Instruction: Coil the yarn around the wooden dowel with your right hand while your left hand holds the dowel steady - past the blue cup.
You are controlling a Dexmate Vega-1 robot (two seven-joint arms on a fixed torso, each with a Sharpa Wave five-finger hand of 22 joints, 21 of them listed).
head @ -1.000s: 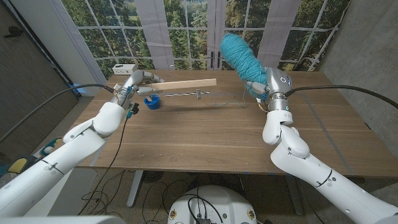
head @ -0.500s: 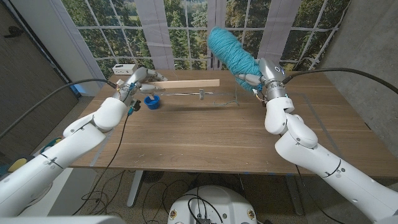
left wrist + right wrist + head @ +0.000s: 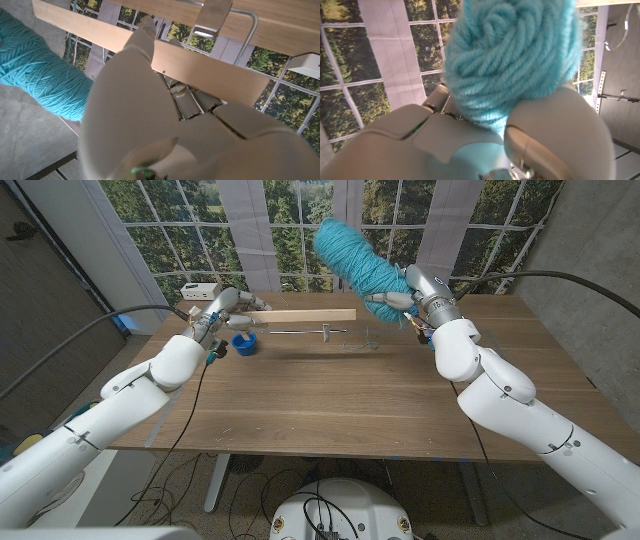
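Observation:
My left hand (image 3: 222, 307) grips one end of a flat pale wooden dowel (image 3: 305, 315), holding it level above the far left of the table; in the left wrist view the dowel (image 3: 200, 62) runs past my left hand (image 3: 150, 120). My right hand (image 3: 412, 298) holds a teal skein of yarn (image 3: 355, 262) raised above the dowel's free end. The right wrist view has the yarn (image 3: 515, 60) bulging out of my right hand (image 3: 470, 145). The yarn (image 3: 35, 75) appears in the left wrist view too. A blue cup (image 3: 244, 342) stands on the table below the dowel, near my left hand.
A thin metal rod with a small clamp (image 3: 322, 331) hangs above the wooden table (image 3: 320, 400) under the dowel. A white box (image 3: 199, 290) sits at the far left edge. Windows and curtains stand behind the table.
My right hand has carried the yarn skein up and to the left, from beyond the dowel's free end to above it. The left hand and dowel have shifted only slightly.

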